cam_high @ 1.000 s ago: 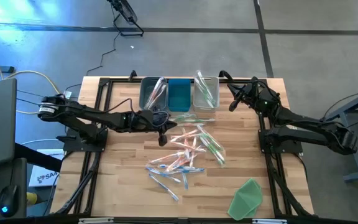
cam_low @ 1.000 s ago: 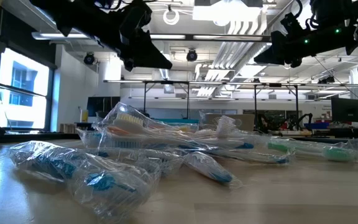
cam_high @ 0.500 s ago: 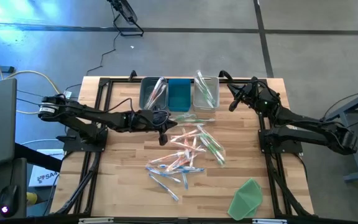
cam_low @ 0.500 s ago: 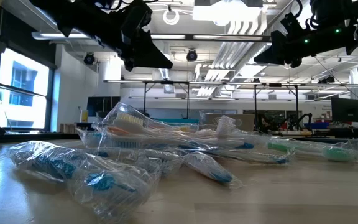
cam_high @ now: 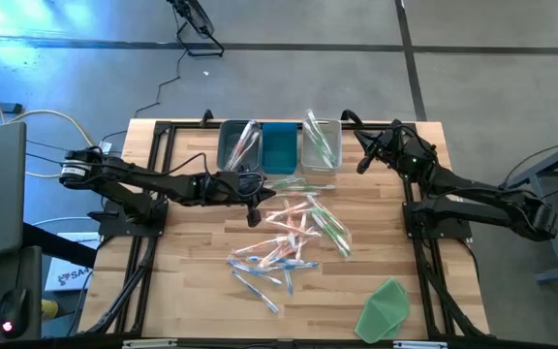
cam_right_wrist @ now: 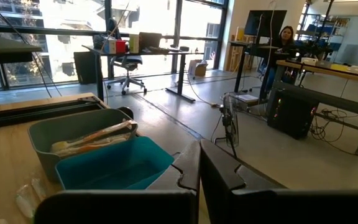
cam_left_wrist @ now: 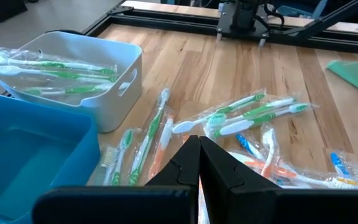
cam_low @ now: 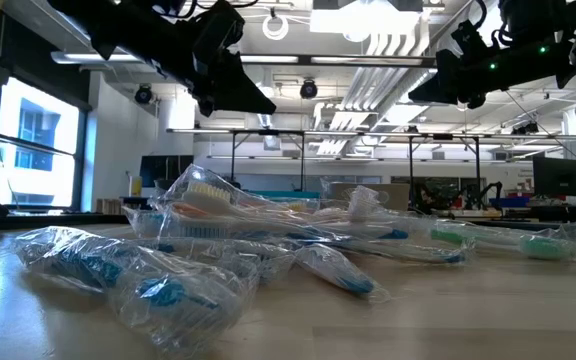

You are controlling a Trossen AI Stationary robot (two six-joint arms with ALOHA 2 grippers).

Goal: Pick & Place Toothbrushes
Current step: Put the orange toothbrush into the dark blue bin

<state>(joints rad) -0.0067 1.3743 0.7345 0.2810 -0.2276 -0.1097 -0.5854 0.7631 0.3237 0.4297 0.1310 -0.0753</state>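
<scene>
Many toothbrushes in clear wrappers [cam_high: 294, 236] lie loose in the middle of the table, with orange, blue and green ones mixed [cam_left_wrist: 247, 115]; from table height they form a low heap [cam_low: 268, 240]. Above the heap's left edge, clear of it, my left gripper [cam_high: 253, 219] [cam_left_wrist: 199, 146] hangs shut with nothing in it, slanting down. My right gripper [cam_high: 361, 165] [cam_right_wrist: 199, 152] is shut and holds nothing, up in the air at the far right beside the bins. More toothbrushes lie in the grey bin [cam_high: 239, 145] and in the white bin [cam_high: 321, 143].
Three bins stand in a row at the table's far edge: grey, blue [cam_high: 280, 147] and white. The blue one [cam_left_wrist: 30, 162] shows nothing inside. A flat green sheet [cam_high: 384, 308] lies at the near right corner. Black frame rails run along both sides. A person [cam_right_wrist: 286, 34] sits far off in the room.
</scene>
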